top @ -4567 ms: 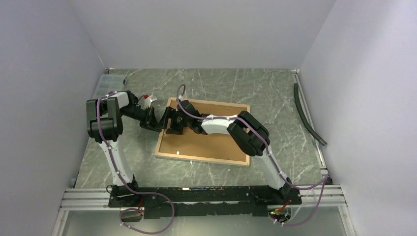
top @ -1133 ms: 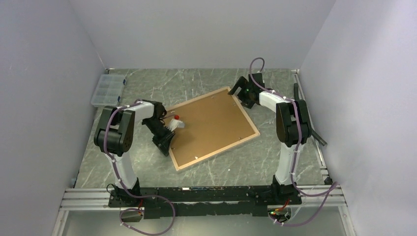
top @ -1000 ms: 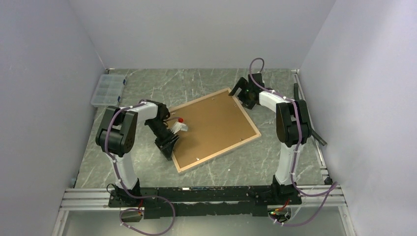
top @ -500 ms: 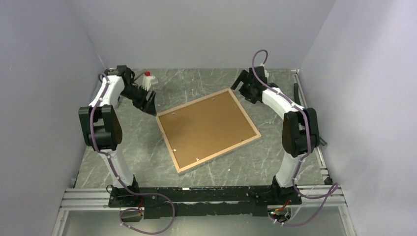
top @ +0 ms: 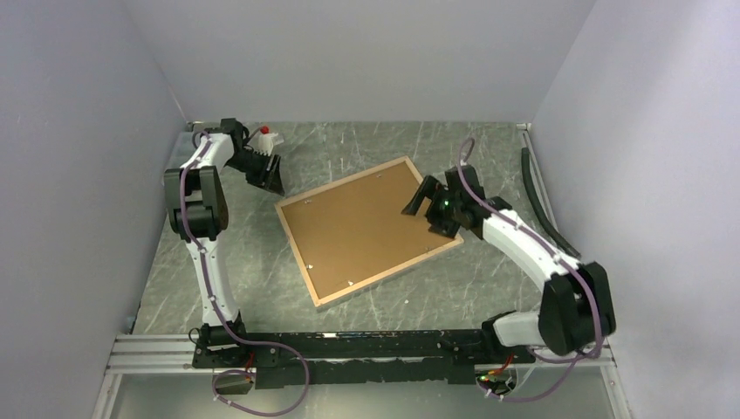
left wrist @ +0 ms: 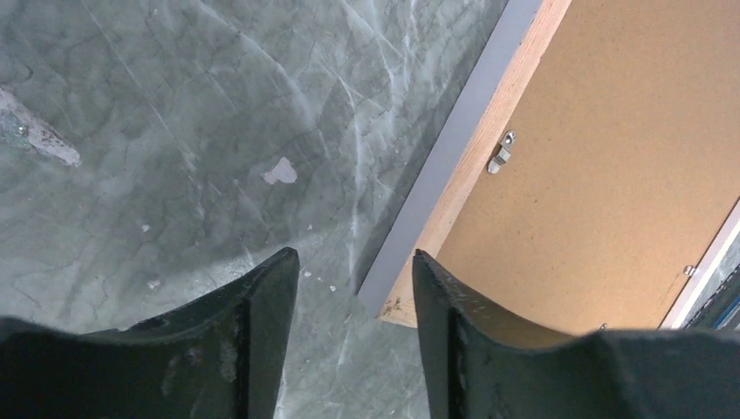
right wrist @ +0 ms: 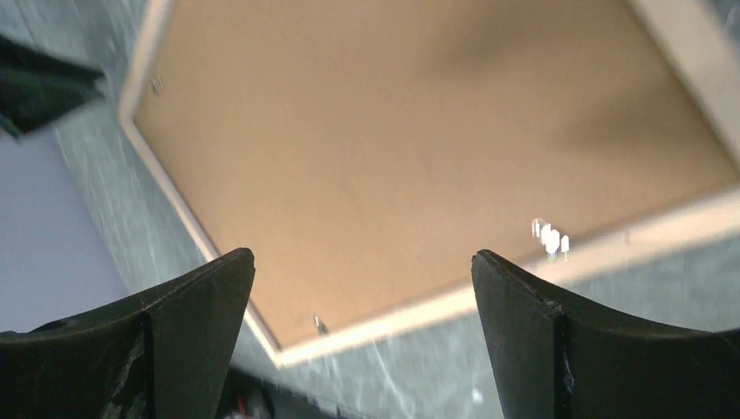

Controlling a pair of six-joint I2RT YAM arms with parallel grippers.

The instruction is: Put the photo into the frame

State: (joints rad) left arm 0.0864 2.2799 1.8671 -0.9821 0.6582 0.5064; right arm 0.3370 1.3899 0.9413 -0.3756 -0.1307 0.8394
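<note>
The jaws of the left gripper stand parted with nothing between them, hanging over bare worktop just beside one corner of the frame. In the wrist view one fingertip overlaps that corner, but whether it touches I cannot tell. The jaws of the right gripper gape as wide as can be, empty as well, held in the air above the frame's right-hand part and looking down on its back.

The frame lies flat on the worktop, back upward, turned askew so that one corner points to the far wall. Its light-wood rim runs round a plain brown fibreboard backing panel, which sits inside it and fills it. A small metal turn clip at the rim's inner edge reaches over the panel near the left gripper. I cannot make out the photo in any view; whether it lies beneath the panel I cannot tell.

The left arm stretches up along the left wall and bends back toward the frame; the right arm leans in from the right. The worktop is grey-green, veined like marble, with a pale chip close to the left gripper. A black hose lies along the right-hand edge, well apart from the frame.
</note>
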